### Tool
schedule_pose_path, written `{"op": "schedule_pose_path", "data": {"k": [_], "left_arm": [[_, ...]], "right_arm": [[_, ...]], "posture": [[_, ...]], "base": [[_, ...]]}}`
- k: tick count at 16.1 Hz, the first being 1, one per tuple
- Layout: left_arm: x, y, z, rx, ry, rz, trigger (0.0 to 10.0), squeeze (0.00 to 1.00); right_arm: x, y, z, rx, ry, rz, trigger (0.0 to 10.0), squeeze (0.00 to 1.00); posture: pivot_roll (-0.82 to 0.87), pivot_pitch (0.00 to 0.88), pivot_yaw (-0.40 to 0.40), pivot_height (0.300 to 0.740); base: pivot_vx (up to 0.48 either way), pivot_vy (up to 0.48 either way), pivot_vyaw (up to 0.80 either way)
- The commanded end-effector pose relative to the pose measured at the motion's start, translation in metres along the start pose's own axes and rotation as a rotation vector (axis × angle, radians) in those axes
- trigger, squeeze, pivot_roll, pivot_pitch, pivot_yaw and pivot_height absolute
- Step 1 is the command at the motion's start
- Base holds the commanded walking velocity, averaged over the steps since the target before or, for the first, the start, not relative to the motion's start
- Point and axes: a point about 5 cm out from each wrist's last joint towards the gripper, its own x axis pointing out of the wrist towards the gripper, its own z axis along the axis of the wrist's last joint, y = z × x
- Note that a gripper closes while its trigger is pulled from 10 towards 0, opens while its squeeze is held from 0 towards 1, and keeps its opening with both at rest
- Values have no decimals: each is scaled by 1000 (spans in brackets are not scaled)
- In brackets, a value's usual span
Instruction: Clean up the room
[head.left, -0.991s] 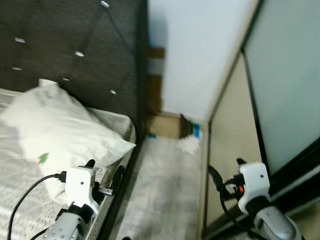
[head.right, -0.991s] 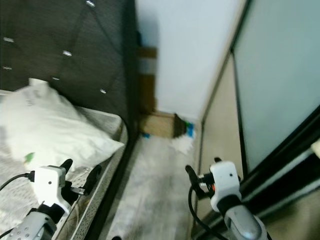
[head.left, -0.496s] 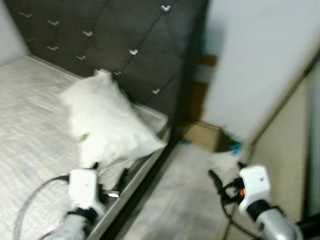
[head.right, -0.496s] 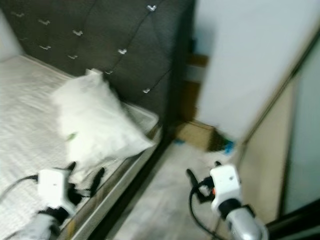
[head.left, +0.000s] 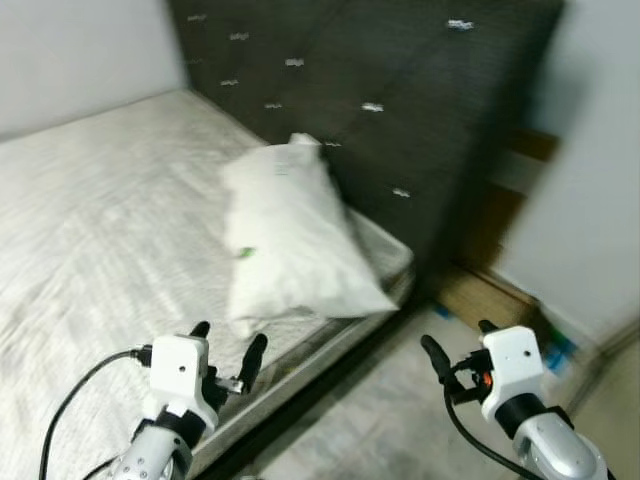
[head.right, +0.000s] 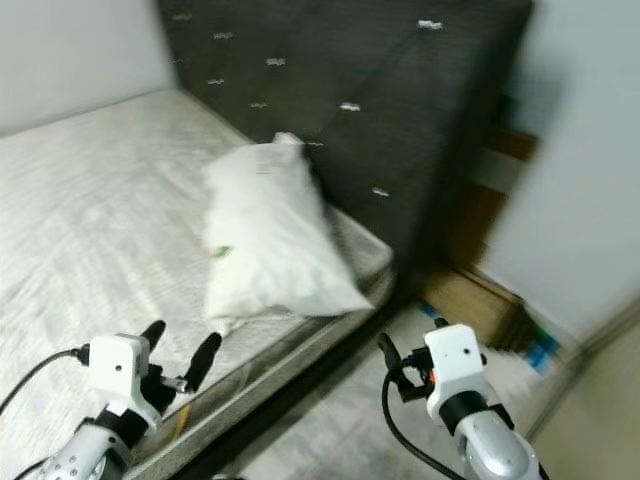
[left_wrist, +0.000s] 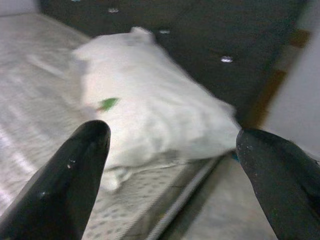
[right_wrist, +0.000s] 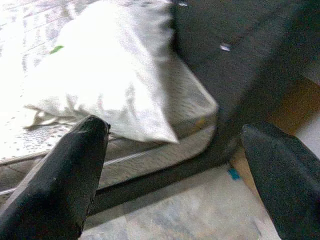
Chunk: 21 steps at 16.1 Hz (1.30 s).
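Mattress (head.left: 90, 200) bears a white pillow (head.left: 290, 240) ahead of both empty, wide-open jaws.

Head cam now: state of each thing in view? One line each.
pillow: lying on the mattress near the headboard, its corner at the bed's edge.
mattress: bare, no bedding besides the pillow.
headboard: upright, dark and tufted.
left gripper: open, empty, hovering over the bed's edge.
right gripper: open, empty, over the floor beside the bed.
cardboard box: on the floor past the headboard, blurred.
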Motion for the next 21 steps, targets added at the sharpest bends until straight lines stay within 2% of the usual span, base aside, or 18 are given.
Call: {"op": "schedule_pose_path", "data": {"k": [1, 4, 6, 9, 11, 13, 14, 15, 16, 17, 21], "left_arm": [[0, 1, -2, 3, 12, 0, 10000, 0], [10, 1, 2, 10, -15, 7, 10000, 0], [19, 3, 7, 1, -33, 15, 10000, 0], [32, 11, 13, 44, -77, 20, 10000, 0], [42, 19, 17, 56, -104, 74, 10000, 0], [48, 21, 21, 59, -123, 90, 10000, 0], [54, 22, 24, 35, -134, 101, 10000, 0], [58, 28, 26, 52, -119, 189, 10000, 0], [62, 28, 28, 44, -130, 174, 10000, 0], [64, 28, 30, 46, -148, 152, 10000, 0], [71, 32, 38, 95, -215, 199, 10000, 0]], "right_arm": [[-1, -1, 0, -8, -4, -2, 10000, 0], [9, -3, 4, -6, -26, -11, 10000, 0], [21, -4, 10, 0, -54, -20, 10000, 0], [42, -2, 19, 8, -104, -34, 10000, 0], [56, -4, 26, 12, -141, -57, 10000, 0], [62, -5, 29, 11, -157, -59, 10000, 0], [69, -4, 32, 3, -169, -51, 10000, 0], [77, -2, 34, -14, -182, -43, 10000, 0], [84, -2, 34, -21, -187, -36, 10000, 0], [86, -2, 35, -25, -191, -35, 10000, 0], [96, 0, 43, 5, -224, -47, 10000, 0]], "posture": [[-32, 71, -78, 740], [-29, 43, -80, 740], [-26, 21, -76, 740], [-22, 0, -71, 740], [-19, 0, -69, 740], [-14, 0, -71, 740], [-8, 0, -76, 740], [0, 0, -85, 740], [1, 0, -89, 740], [2, 0, -90, 740], [13, 0, -89, 740]], "base": [[0, 0, 800], [0, 0, 800], [0, 0, 800], [0, 0, 800], [0, 0, 800], [0, 0, 800], [0, 0, 800], [0, 0, 800], [0, 0, 800], [0, 0, 800], [0, 0, 536]]}}
